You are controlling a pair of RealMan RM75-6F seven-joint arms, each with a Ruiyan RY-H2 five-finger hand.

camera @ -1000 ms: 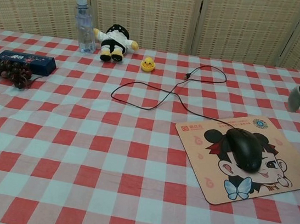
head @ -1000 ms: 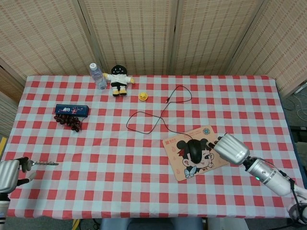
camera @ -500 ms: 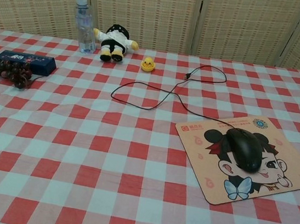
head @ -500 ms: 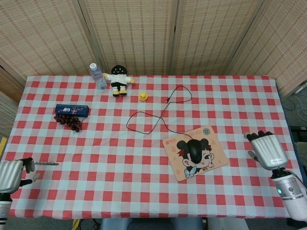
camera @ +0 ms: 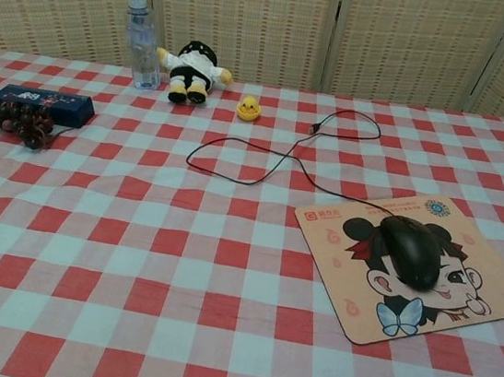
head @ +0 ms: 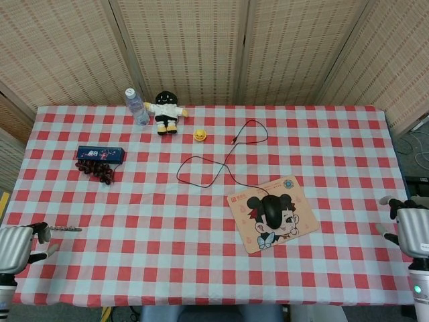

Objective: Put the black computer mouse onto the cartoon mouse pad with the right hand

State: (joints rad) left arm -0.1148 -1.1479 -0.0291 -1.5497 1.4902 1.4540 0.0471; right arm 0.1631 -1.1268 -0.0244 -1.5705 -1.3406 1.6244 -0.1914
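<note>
The black computer mouse point(head: 274, 213) point(camera: 410, 250) lies on the cartoon mouse pad point(head: 300, 226) point(camera: 489, 262), over the printed girl's face. Its black cable point(head: 221, 164) point(camera: 274, 159) loops away across the checked cloth toward the back. My right hand point(head: 411, 227) is at the table's right edge, well clear of the pad, holding nothing, fingers apart. My left hand point(head: 19, 245) sits at the front left corner, empty. Neither hand shows in the chest view.
At the back left stand a water bottle point(head: 137, 106) point(camera: 140, 41), a plush doll point(head: 165, 111) point(camera: 191, 71) and a small yellow duck point(head: 200, 135) point(camera: 248, 109). A dark blue box point(head: 100, 154) point(camera: 42, 103) with dark beads point(head: 97, 169) point(camera: 21, 123) lies at left. A thin metal tool point(head: 64, 229) lies by my left hand.
My right hand has drawn back from beside the mouse pad to the table's right edge, leaving the mouse lying on the pad. The left hand has barely moved.
</note>
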